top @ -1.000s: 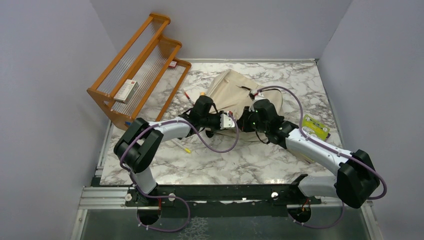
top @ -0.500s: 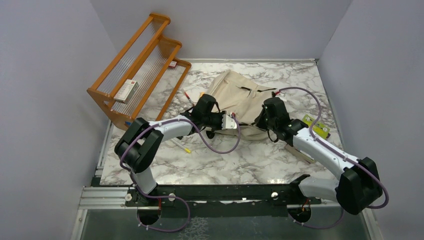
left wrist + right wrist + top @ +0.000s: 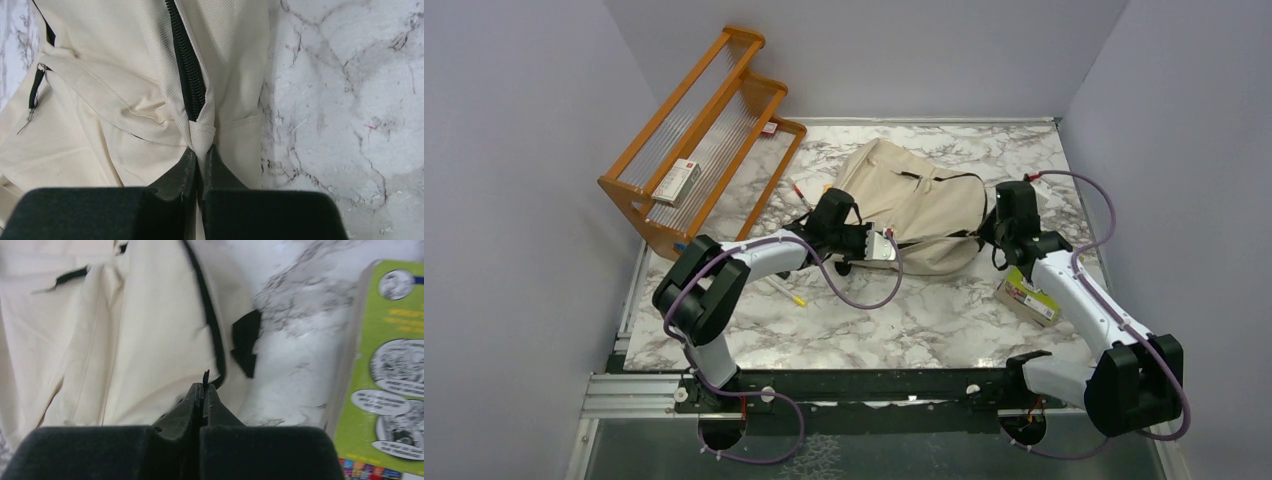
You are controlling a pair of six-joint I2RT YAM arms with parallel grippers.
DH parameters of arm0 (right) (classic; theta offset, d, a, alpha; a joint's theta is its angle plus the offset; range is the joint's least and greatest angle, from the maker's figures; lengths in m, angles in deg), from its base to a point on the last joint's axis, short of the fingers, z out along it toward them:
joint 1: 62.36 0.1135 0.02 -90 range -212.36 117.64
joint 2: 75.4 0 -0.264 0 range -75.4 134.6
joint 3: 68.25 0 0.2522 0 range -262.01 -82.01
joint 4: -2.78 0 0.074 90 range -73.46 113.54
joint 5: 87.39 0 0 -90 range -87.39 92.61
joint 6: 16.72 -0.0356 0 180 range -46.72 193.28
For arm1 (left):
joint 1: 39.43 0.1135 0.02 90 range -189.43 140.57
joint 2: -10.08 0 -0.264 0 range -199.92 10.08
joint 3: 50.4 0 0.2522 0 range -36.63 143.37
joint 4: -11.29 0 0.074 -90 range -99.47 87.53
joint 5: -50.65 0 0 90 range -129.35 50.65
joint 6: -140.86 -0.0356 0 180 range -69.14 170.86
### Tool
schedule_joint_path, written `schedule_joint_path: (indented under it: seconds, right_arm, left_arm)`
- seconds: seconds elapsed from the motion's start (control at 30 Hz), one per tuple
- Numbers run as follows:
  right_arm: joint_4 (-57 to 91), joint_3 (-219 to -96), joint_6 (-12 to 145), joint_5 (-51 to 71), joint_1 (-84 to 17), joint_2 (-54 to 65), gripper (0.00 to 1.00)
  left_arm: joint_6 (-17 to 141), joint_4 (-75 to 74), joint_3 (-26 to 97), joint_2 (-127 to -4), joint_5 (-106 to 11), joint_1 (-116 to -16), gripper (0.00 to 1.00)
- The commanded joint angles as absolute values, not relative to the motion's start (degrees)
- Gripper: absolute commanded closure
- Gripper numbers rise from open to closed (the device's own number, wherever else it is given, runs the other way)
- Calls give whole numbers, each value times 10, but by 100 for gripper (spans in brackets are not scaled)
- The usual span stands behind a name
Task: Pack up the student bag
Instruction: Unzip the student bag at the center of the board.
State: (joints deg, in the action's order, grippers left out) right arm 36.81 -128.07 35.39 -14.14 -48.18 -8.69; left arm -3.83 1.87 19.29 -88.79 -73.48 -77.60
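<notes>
Student bag (image 3: 914, 200) lies between left gripper (image 3: 201, 152) and right gripper (image 3: 204, 389), both pinching it.

Lab robot cell: blank grey walls (image 3: 504, 150), marble tabletop (image 3: 924, 320), aluminium rail (image 3: 634, 395)

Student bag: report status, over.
Left claw shut on student bag fabric at the zipper end. Right claw shut on a thin black tab at its edge. Green book beside right arm, apart from bag.

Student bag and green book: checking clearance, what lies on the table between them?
In the right wrist view, only bare marble table and a black strap tab separate the student bag from the green book.
</notes>
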Motion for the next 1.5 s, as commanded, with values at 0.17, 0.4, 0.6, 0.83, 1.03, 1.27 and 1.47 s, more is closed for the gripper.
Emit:
schedule_joint_path:
  seconds: [0.17, 0.4, 0.6, 0.83, 1.03, 1.27, 1.47]
  right_arm:
    - [323, -1312, 396, -191, -546, -94, 99]
    - [187, -1260, 465, 109, -546, -140, 100]
    - [171, -1259, 498, 263, -546, -159, 100]
    - [140, -1234, 460, 367, -545, -168, 100]
    - [134, -1223, 442, 420, -545, -177, 100]
    - [127, -1222, 443, 429, -545, -171, 100]
    - [126, -1217, 447, 424, -545, -176, 99]
  left_arm:
    - [-67, -41, 179, -867, -707, -740, 100]
    - [-16, -29, 195, -843, -771, -740, 70]
    - [50, 26, 181, -766, -832, -736, 49]
    - [267, 175, 178, -721, -864, -741, 36]
    - [371, 177, 210, -751, -786, -784, 38]
    - [418, 162, 235, -789, -729, -818, 36]
    - [385, 98, 288, -832, -695, -832, 38]
